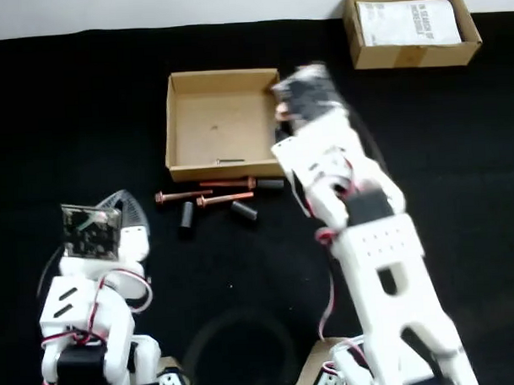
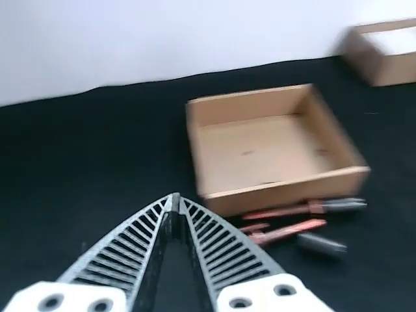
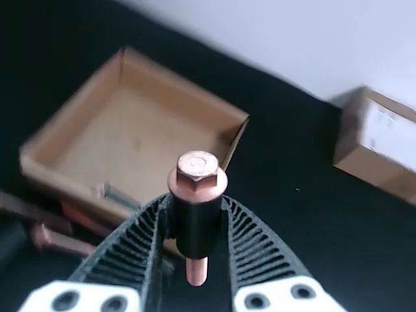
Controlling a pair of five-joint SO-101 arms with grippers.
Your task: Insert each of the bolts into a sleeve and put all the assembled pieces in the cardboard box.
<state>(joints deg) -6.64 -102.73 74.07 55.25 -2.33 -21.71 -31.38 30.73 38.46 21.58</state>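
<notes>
My right gripper (image 3: 195,207) is shut on a black sleeve (image 3: 194,227) with a copper bolt (image 3: 197,175) pushed through it; the bolt's tip pokes out below. In the high view this gripper (image 1: 298,102) hovers at the right edge of the open cardboard box (image 1: 180,127). My left gripper (image 2: 174,199) is shut and empty, low at the near left (image 1: 127,209), well short of the box (image 2: 224,140). Loose copper bolts (image 1: 183,196) and black sleeves (image 1: 187,216) lie just in front of the box, as the left wrist view also shows with a bolt (image 2: 286,231) and a sleeve (image 2: 322,244).
A second cardboard box (image 1: 404,55) with a printed sheet stands at the far right (image 3: 364,153). A thin dark piece (image 1: 231,161) lies inside the open box near its front wall. The black table (image 1: 85,105) stretches out to the left.
</notes>
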